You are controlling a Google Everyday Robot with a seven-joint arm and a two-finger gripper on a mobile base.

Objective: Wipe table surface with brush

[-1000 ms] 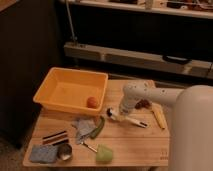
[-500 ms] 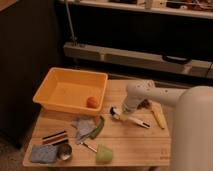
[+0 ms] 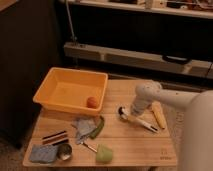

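Camera view looks down on the table surface (image 3: 135, 142), a pale-tan top of lengthwise planks that dwarfs everything on it. Beyond its far edge stands a dark shelving unit with a pale horizontal rail (image 3: 135, 56) across it, and the floor around is dim.

The orange-yellow tub (image 3: 55, 102) serves as the landmark: it sits at the table's far left corner with a small orange ball (image 3: 92, 102) inside, against its right wall. To the right of the tub, the white arm (image 3: 175, 100) reaches in from the right edge, and the gripper (image 3: 135, 111) hangs low over the planks. It seems to be at the brush (image 3: 142, 121), but I cannot tell whether it grips it.

The brush lies right of the tub: a slim white handle running toward the near right, with a small round dark head at the end nearer the tub. Just beyond it lies a yellowish oblong thing (image 3: 158, 115).

In front of the tub lie a crumpled blue-grey cloth (image 3: 83, 127) with a green strip (image 3: 98, 127) beside it, a pale green cup (image 3: 104, 153), dark flat strips (image 3: 54, 137), a blue sponge (image 3: 40, 153), and a small dark round object (image 3: 64, 152).
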